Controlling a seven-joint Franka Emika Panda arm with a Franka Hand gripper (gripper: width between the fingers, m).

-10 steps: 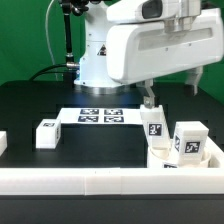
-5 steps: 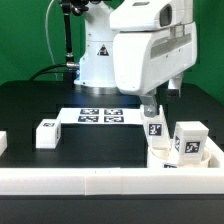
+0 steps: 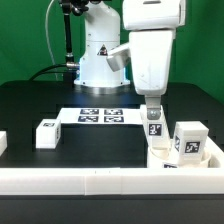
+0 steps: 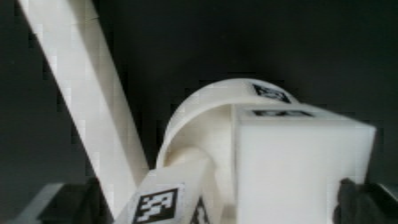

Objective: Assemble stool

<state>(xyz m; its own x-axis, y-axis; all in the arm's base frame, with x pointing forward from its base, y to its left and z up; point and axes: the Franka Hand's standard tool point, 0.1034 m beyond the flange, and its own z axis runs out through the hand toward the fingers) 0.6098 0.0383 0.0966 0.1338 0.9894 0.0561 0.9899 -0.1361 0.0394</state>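
Observation:
The round white seat lies at the exterior view's right, against the front rail. One tagged leg stands upright on it and a second leg stands beside it. A third leg lies on the table at the exterior view's left. My gripper hangs straight down over the first leg, with a finger on either side of its top. In the wrist view the fingers sit far apart at the edges. The gripper is open around the tagged leg, with the seat's rounded body behind.
The marker board lies flat on the black table behind the legs. A long white rail runs along the front and shows as a slanted bar in the wrist view. Another white piece sits at the far left edge.
My hand has turned about its vertical axis over the leg, from showing broad to showing narrow. The leg, the seat and the other parts have stayed in place.

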